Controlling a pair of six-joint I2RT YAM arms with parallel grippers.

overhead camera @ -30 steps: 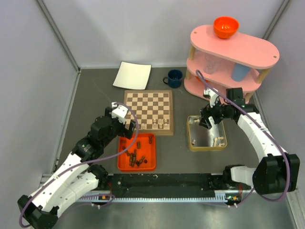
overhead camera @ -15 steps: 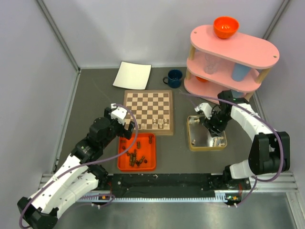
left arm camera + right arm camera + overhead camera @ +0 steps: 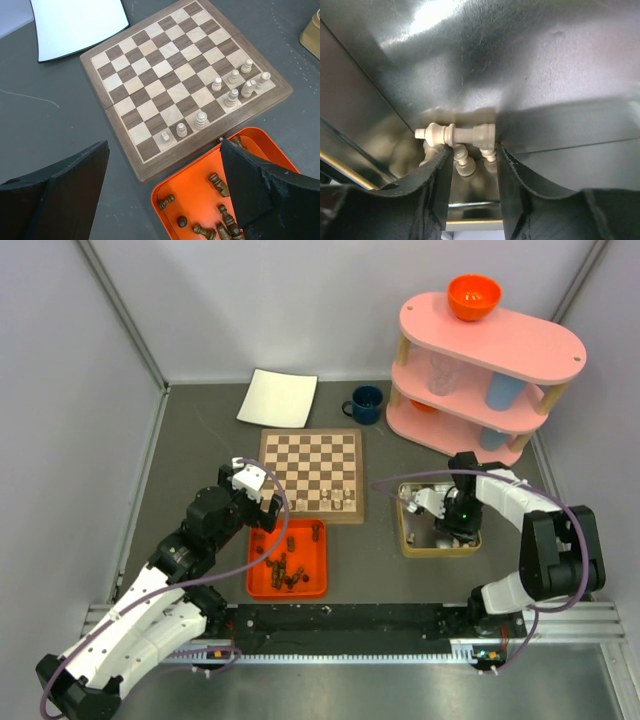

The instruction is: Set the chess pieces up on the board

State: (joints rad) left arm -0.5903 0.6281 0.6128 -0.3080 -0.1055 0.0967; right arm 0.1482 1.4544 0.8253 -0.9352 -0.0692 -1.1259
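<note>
Pale chess pieces (image 3: 232,87) on the board (image 3: 311,473) near edge, dark ones in the orange tray (image 3: 322,558) beside it, more pale in the metal tin (image 3: 405,540) with right gripper (image 3: 472,160) straddling them, jaws apart; left gripper (image 3: 164,150) open over the board edge.

A tray (image 3: 322,562) of chess pieces (image 3: 283,568) lies below the board (image 3: 305,455). A pan (image 3: 403,527) lies right, a shelf (image 3: 490,340) upper right.
</note>
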